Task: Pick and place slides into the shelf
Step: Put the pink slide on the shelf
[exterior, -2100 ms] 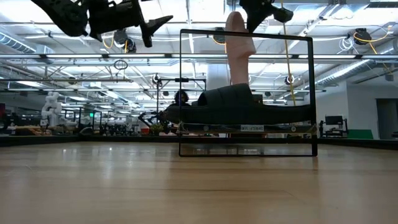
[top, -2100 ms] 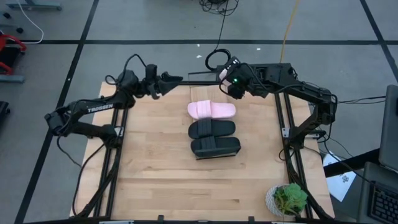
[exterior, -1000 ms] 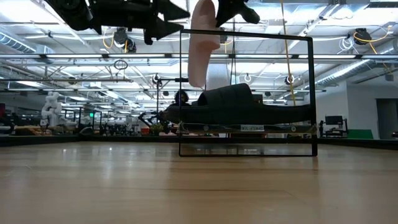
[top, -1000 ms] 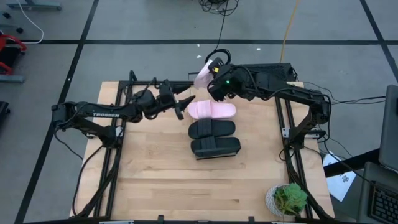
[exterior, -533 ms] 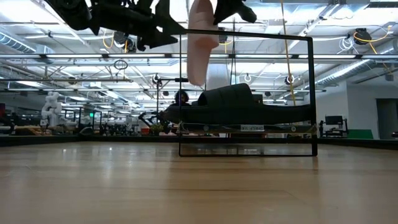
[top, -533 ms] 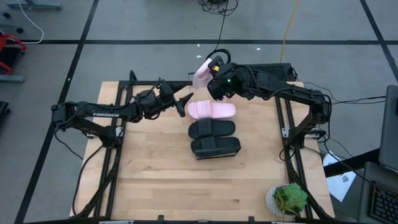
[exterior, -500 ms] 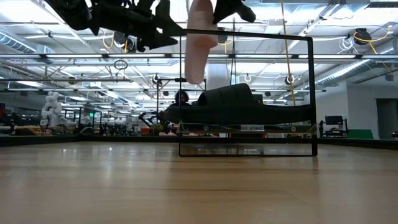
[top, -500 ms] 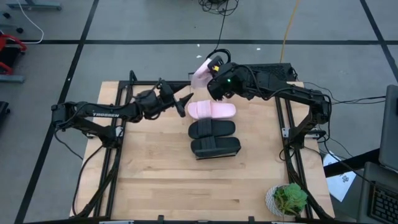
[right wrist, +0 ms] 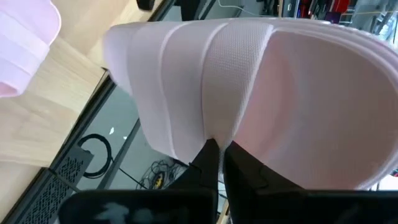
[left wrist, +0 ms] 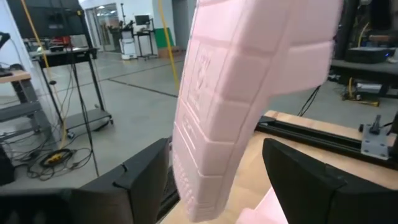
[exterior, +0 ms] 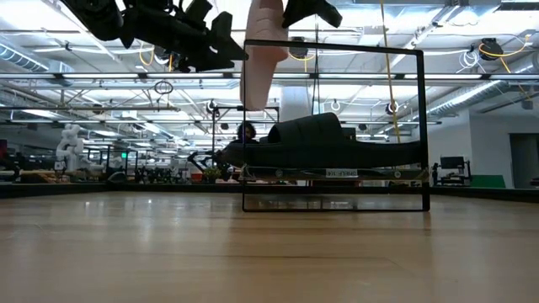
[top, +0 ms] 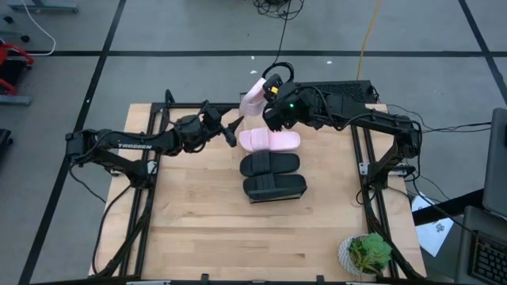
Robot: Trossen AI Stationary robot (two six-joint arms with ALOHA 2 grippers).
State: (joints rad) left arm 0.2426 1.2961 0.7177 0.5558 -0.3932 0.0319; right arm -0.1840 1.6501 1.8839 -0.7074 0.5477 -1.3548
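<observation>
Two dark arms meet over the far edge of the wooden table (top: 198, 222), where the shelf (top: 317, 170) carries three slides in a row: a pale pink slide (top: 270, 141) farthest back, then a black slide (top: 270, 164) and a second black slide (top: 274, 187) nearest the front. The right gripper (top: 265, 89) is clenched on the fourth slide, a pink one (top: 253, 96), holding it in the air above the shelf's far end, toe hanging down. The left gripper (top: 235, 128), fingers (left wrist: 146, 180) spread wide, hovers just beside the hanging sole without touching it.
</observation>
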